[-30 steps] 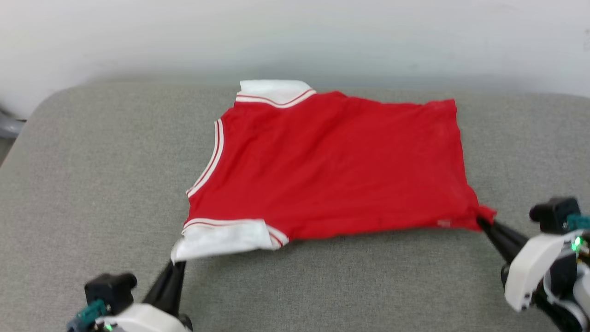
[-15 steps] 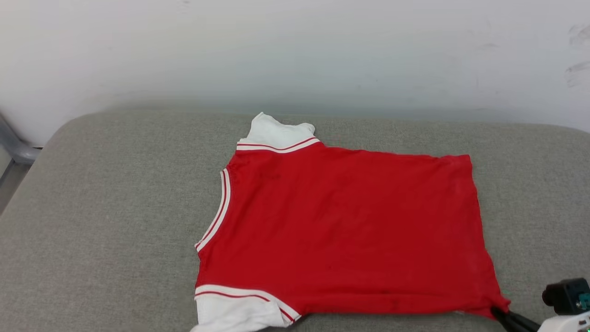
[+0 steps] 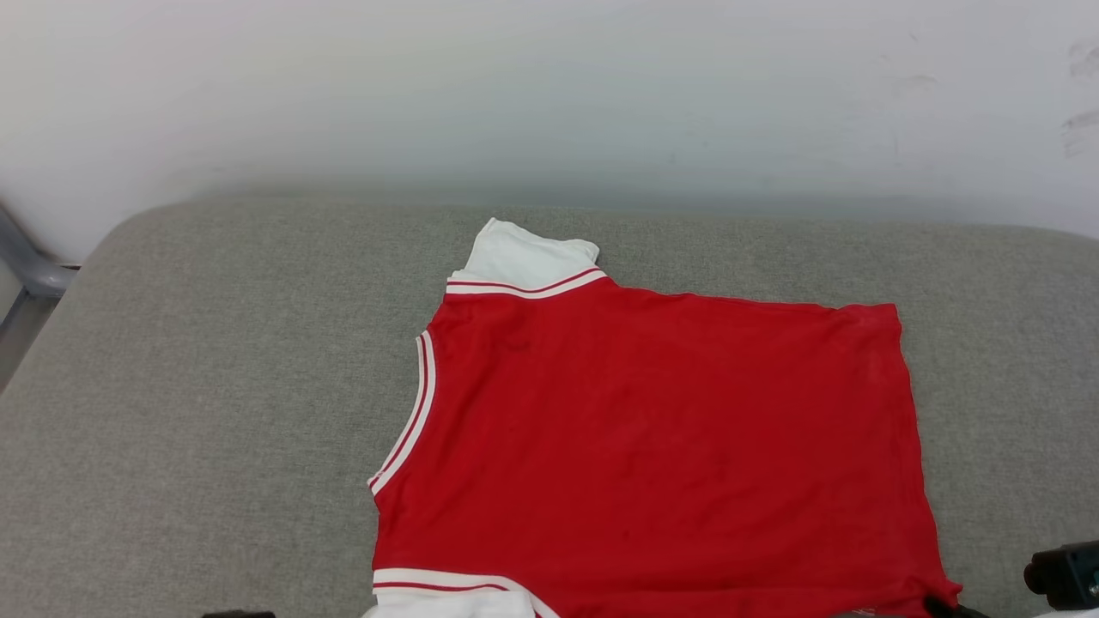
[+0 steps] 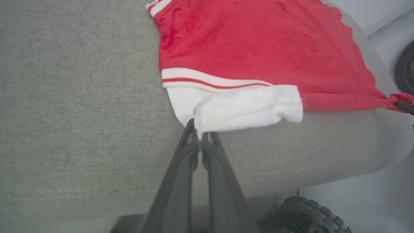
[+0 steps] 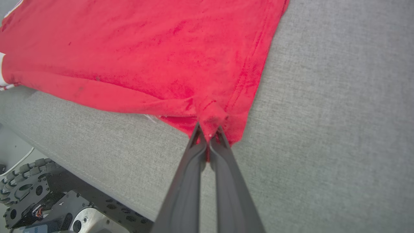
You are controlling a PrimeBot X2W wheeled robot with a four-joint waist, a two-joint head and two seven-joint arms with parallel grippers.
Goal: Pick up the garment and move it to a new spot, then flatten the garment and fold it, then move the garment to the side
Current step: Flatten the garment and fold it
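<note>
- garment lies spread on a grey fabric cushion, a plain red face turned up; it sits toward the near, right-of-middle part of the cushion in the head view, its near edge running off the bottom of that view
- neckline trim, striped red and white, faces the robot's left; the hem faces the right
- far sleeve, white with a striped band, points toward the pale wall behind the cushion
- near sleeve, also white, is folded over on itself in the left wrist view and lies near the cushion's front edge
- left gripper has its two dark fingers pressed together on the corner of that near sleeve; the white cloth is pinched between the tips
- right gripper is likewise clamped, its fingers pinching the near hem corner of the red cloth, which bunches into creases at the tips; the cloth between the two grips forms a long rolled edge along the front
- in the left wrist view the red corner at the far right is drawn to a point, where a dark fingertip holds it
- studded wheel shows below the cushion's front edge; a dark perforated base with similar rollers shows in the right wrist view
</note>
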